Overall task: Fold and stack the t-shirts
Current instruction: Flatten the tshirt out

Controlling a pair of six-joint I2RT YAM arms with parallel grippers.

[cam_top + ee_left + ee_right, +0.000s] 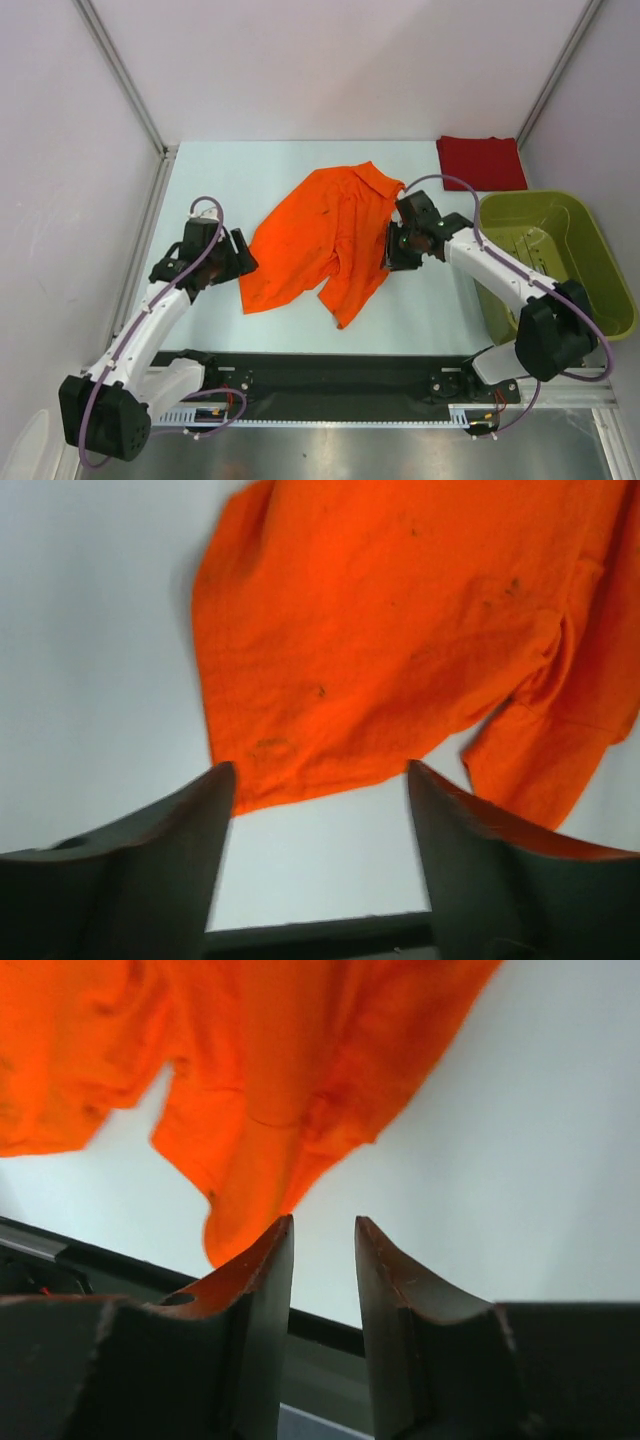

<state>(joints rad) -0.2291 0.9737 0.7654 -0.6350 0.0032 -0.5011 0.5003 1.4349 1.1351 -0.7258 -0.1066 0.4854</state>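
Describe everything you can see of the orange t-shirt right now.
The orange t-shirt is bright soft cloth, unfolded and rumpled, lying askew on the table, collar toward the far side, one sleeve bunched at its near edge. Small dark specks mark it. The left pincer and right pincer flank it, neither gripping it.

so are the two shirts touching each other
Apart. The top view shows a strip of bare table between the orange shirt, spread mid-table, and the folded red shirt at the far right.
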